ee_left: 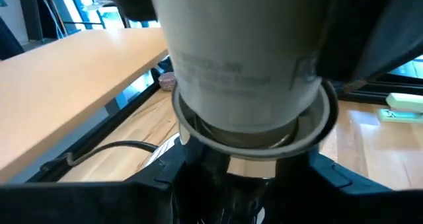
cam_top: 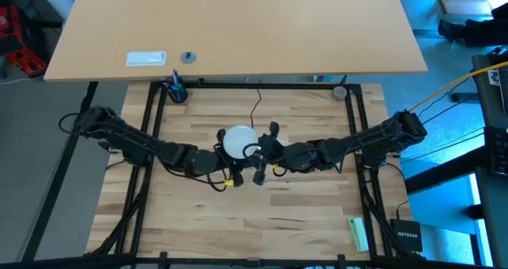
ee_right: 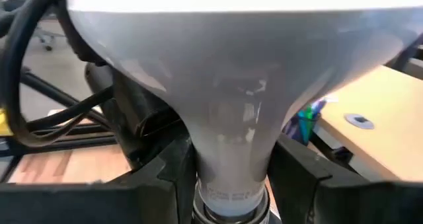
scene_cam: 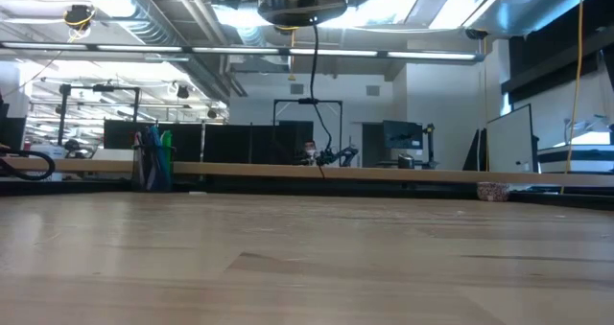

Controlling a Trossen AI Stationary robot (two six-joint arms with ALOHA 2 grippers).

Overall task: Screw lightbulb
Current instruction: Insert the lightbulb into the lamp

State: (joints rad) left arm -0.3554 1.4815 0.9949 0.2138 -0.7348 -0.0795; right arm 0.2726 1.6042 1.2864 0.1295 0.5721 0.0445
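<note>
Both arms meet over the middle of the counter [cam_top: 262, 229], lifted well clear of the wood, and that makes sense: a bulb and its socket have to line up end to end, so each arm carries one piece in the air.

The lightbulb [cam_top: 236, 141] sits at the centre of the high view, its white globe facing up at the camera. In the right wrist view the lightbulb [ee_right: 231, 85] narrows down to its neck, and the neck already sits in the socket [ee_left: 254, 128], whose silver rim rings the neck in the left wrist view. The black cord [cam_top: 255, 104] trails away toward twelve o'clock.

The left gripper [cam_top: 221, 159] comes in from nine o'clock just beside the globe; its dark fingers flank the socket, apparently clamped on it, though I cannot tell for sure. The right gripper [cam_top: 260, 151] comes in from three o'clock, touching the bulb's side. Its fingers [ee_right: 301, 164] bracket the neck closely, looking pinched on the bulb, likely to twist it.

At eleven o'clock stands a blue cup [cam_top: 175, 89].
</note>
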